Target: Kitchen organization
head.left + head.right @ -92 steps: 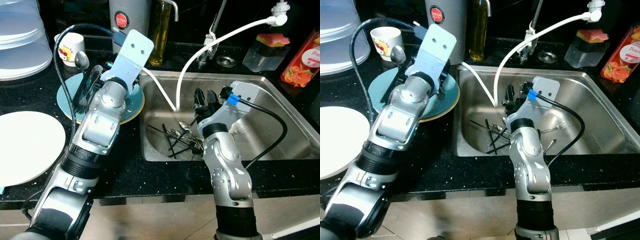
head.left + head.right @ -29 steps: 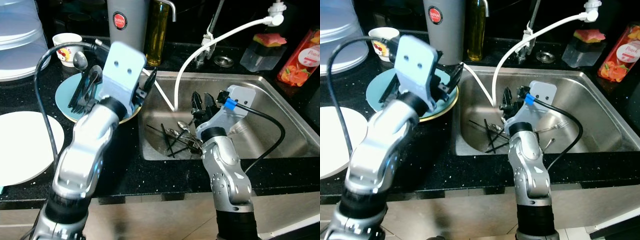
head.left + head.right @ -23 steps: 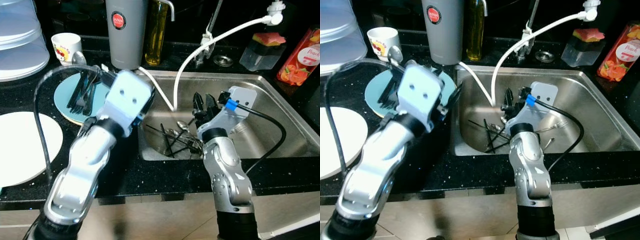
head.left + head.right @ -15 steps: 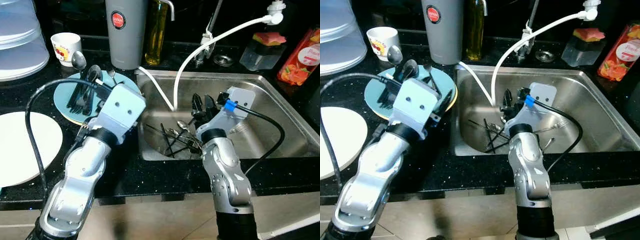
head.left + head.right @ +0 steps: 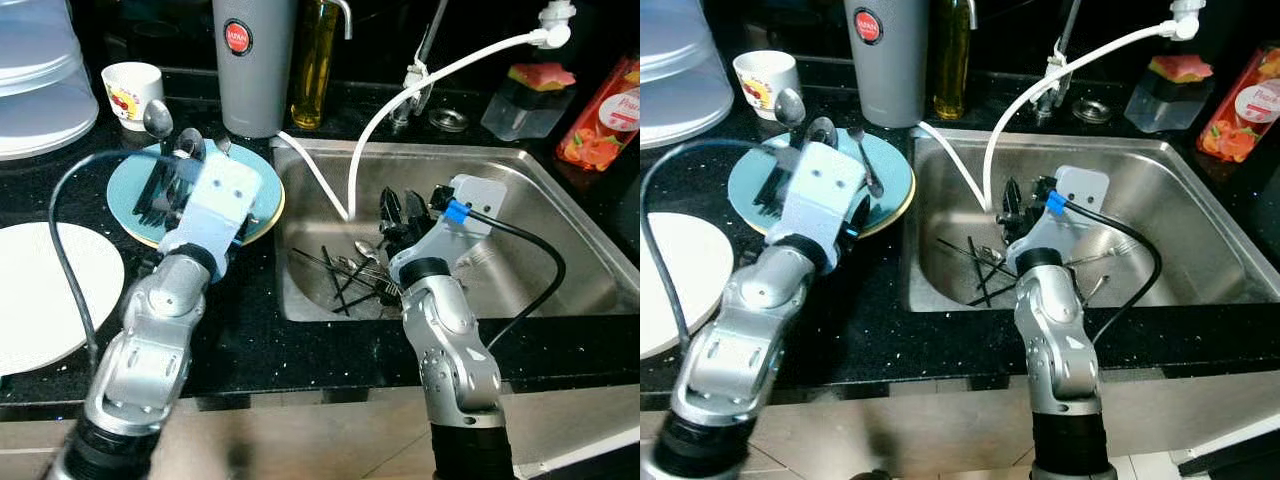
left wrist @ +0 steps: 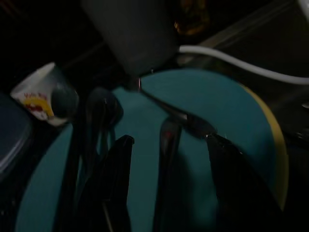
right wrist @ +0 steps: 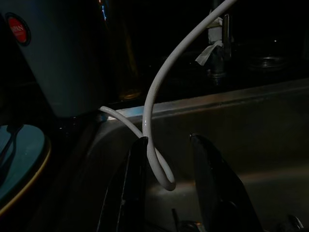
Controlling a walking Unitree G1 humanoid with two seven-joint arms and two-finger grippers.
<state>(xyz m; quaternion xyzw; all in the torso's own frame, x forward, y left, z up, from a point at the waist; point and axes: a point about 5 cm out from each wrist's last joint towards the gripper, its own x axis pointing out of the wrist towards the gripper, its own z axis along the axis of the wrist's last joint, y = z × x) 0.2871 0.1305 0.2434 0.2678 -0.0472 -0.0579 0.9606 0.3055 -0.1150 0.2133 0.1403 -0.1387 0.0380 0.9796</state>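
The left gripper [image 6: 169, 193] hovers over the teal plate [image 5: 262, 205], fingers apart and holding nothing; on this plate lie black forks and some spoons, too overlapped to count. One white plate [image 5: 50, 290] is further left. The right gripper [image 7: 166, 186], open and empty, hangs over the sink [image 5: 540, 200] directly above the tangled cutlery [image 5: 350, 275], its count unclear, so it is the nearer arm.

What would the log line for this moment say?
left gripper: open above teal plate of cutlery | right gripper: open, over sink
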